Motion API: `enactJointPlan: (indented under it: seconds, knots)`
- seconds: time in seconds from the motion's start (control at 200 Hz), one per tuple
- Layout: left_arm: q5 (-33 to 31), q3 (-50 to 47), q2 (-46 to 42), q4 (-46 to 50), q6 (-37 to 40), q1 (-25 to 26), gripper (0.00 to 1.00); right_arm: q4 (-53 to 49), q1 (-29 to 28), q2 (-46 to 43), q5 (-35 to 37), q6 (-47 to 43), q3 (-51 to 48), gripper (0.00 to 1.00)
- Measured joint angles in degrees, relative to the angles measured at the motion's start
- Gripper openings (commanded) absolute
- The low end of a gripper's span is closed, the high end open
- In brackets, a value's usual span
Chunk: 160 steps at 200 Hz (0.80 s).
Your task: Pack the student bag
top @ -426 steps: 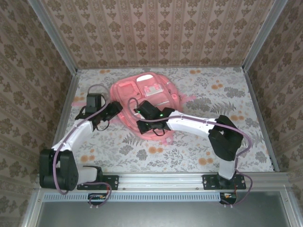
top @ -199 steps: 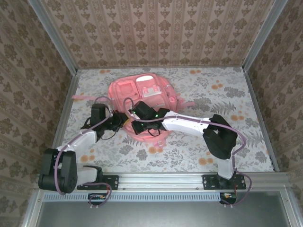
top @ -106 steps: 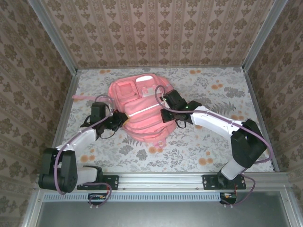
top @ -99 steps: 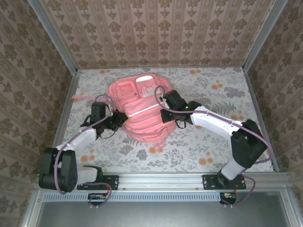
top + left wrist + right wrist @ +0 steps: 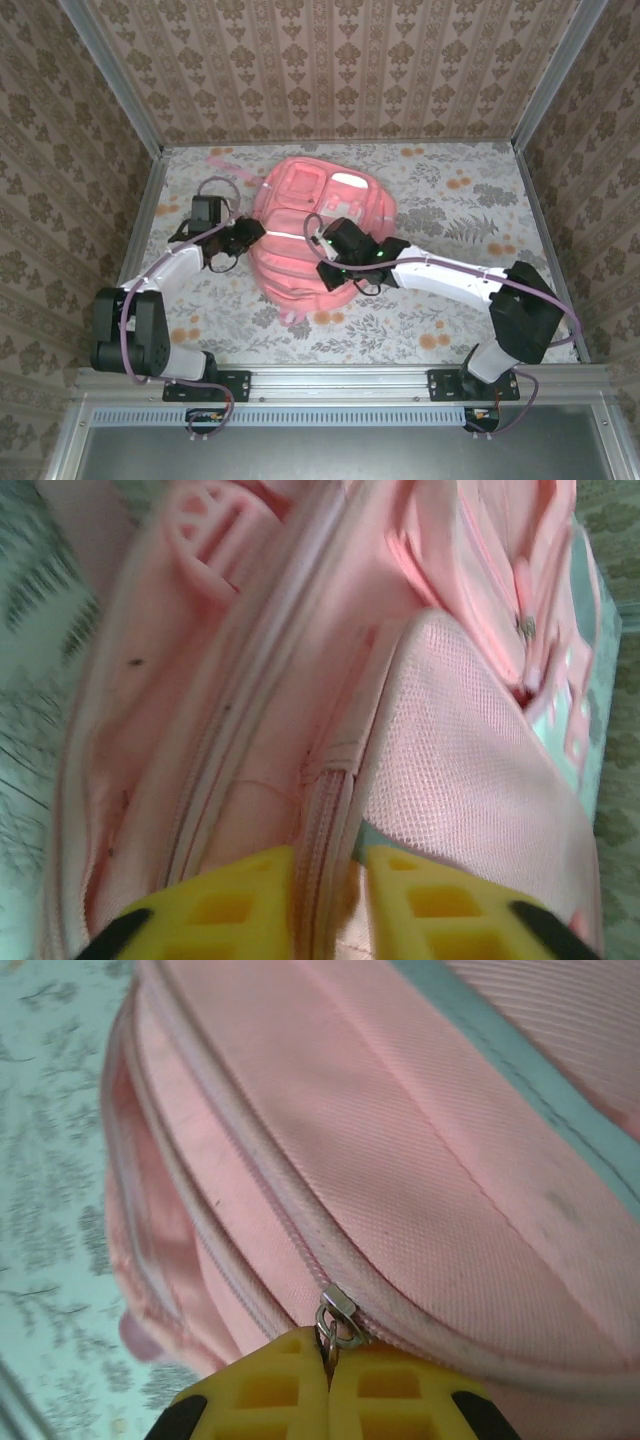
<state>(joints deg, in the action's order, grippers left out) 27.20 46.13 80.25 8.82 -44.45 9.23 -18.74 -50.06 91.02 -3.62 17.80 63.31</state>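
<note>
Jaws on the right gripper (image 5: pixel 328 1353) are clenched on a small metal zip pull (image 5: pixel 338 1318) at the near side of the student bag (image 5: pixel 300 205). Left gripper (image 5: pixel 325 885) jaws stand slightly parted with a zip seam (image 5: pixel 322 800) between them; we cannot tell if they pinch it. We see the student bag lying flat mid-counter (image 5: pixel 450 195), between both arms.

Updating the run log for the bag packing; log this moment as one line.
student bag: lying on table | left gripper: astride a zip seam, grip unclear | right gripper: shut on zipper pull
</note>
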Motion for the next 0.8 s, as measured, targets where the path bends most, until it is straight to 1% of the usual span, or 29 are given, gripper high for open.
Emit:
enactJointPlan:
  seconds: [0.09,0.15,0.245,0.405,0.52,0.65,0.705,0.8]
  knots:
    - [-2.5,0.0,-1.4,1.1,0.4,-0.7,0.50,0.7,-1.6,3.2,-1.0,2.0,2.3,0.00]
    - [-3.8,-0.1,-3.2,2.4,0.2,-0.9,0.55,1.5,-2.3,5.6,-1.4,3.7,4.1,0.00]
    - [-4.5,-1.5,-6.9,2.8,-0.9,-0.8,0.57,2.5,-2.4,8.1,-1.7,5.6,6.7,0.00]
    - [-4.0,-4.2,-10.5,2.7,-3.7,0.7,0.56,3.5,-2.3,10.0,-2.0,7.6,9.2,0.00]
    - [-2.6,-5.7,-10.4,1.5,-6.4,3.0,0.51,3.5,-2.3,10.2,-2.4,8.0,9.4,0.00]
    - [-1.5,-6.0,-8.6,-0.6,-8.6,4.7,0.39,3.5,-2.3,10.2,-2.5,8.2,9.5,0.00]
    - [-1.5,-6.0,-7.8,-1.5,-9.0,5.0,0.33,3.4,-2.3,10.2,-2.4,8.1,9.5,0.00]
    - [-1.7,-6.1,-7.1,-1.6,-9.8,5.0,0.17,3.2,-2.3,10.2,-2.0,8.1,9.5,0.00]
